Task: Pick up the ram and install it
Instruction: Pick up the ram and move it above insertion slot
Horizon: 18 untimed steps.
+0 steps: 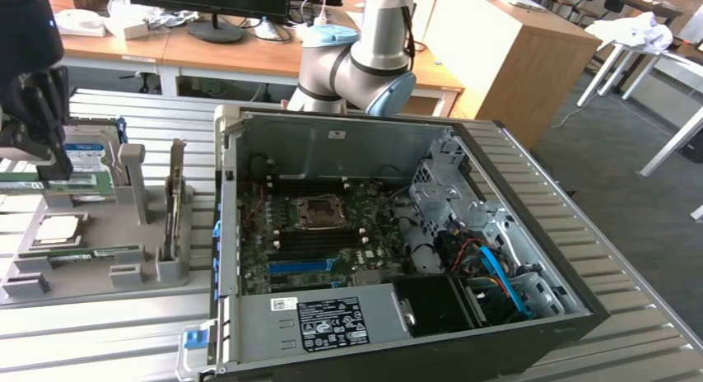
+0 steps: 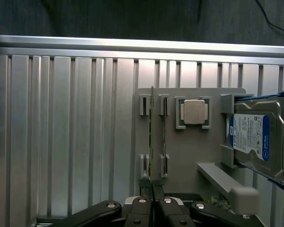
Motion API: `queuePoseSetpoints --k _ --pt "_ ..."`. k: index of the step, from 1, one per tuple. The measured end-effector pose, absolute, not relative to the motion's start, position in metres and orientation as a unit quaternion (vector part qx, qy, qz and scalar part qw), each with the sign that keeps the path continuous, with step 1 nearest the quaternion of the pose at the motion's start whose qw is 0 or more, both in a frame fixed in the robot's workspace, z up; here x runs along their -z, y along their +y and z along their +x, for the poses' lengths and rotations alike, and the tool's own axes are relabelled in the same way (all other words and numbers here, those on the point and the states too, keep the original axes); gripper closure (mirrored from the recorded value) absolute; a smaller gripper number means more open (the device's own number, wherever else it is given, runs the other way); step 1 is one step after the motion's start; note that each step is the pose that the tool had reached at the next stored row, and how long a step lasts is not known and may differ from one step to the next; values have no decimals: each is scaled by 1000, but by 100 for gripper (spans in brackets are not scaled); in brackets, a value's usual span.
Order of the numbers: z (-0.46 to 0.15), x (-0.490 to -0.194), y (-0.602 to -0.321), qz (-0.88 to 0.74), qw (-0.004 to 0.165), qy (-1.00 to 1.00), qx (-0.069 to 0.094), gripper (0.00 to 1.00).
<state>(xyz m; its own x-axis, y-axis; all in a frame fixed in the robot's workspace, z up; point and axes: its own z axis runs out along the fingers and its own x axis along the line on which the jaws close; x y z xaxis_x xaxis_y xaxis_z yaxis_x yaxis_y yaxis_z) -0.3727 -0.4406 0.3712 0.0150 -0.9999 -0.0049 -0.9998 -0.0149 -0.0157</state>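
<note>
Picking stage, I'd say: the claw [image 2: 153, 191] is pinched on the ram [image 2: 152, 127], lifted clear of its grey holder [image 2: 189, 156] at the exterior view's far left; next it goes to the computer case.

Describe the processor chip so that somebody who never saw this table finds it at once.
Start from the open computer case; on the exterior view's left of it lies a grey holder tray. On that tray the processor chip lies flat between the blue-labelled hard drive and a thin green memory stick standing on edge. It alone is square and silver.
</note>
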Motion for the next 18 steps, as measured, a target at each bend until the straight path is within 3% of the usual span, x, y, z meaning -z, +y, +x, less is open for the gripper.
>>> queuePoseSetpoints --k 18 --pt "-373 -406 -441 -712 7 702 4 88"
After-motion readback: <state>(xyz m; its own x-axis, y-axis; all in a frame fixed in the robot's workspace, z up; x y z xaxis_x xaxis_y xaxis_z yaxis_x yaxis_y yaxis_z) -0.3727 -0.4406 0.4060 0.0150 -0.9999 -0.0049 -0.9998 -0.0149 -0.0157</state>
